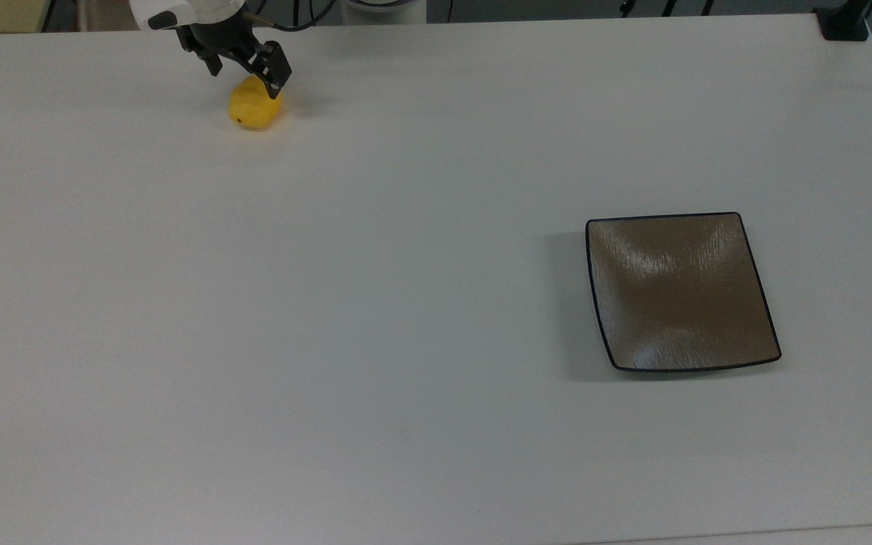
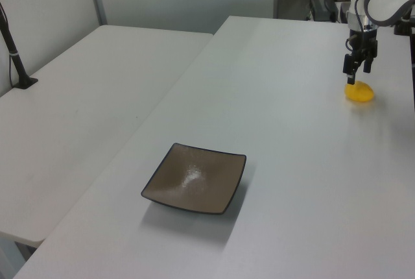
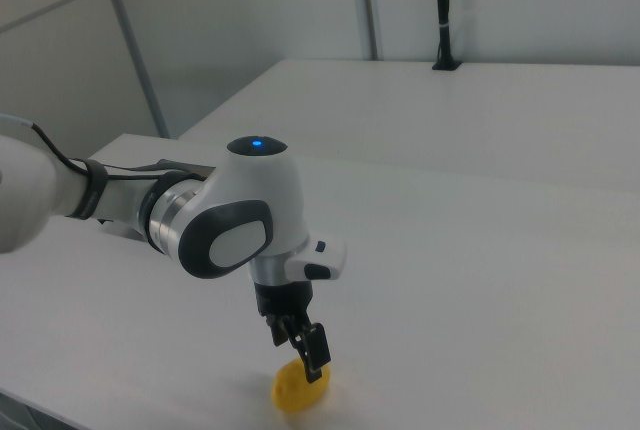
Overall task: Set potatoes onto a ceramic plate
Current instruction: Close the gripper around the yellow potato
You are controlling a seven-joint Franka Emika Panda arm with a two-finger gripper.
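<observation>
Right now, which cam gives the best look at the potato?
Top view: the potato lies almost fully exposed on the table, and its dark spot shows. In the left view it is a small yellow blob under the gripper. The right view has it just above the frame's bottom edge.

Arm reaching down, gripper low and spread.

The single white arm comes in from the top view's upper left edge, its rounded wrist housing tilted so the black gripper point(image 1: 243, 64) points down and toward the top view's right. In the right view the forearm stretches in from the left, the bulbous last joint carries a small blue light on top, and the gripper point(image 3: 300, 348) hangs beneath it, close to the surface. The two black fingers point(image 1: 277, 72) stand apart with a clear gap between them. In the left view the gripper point(image 2: 358, 65) hangs straight down from the wrist at the far right, cables looping behind the arm.
</observation>
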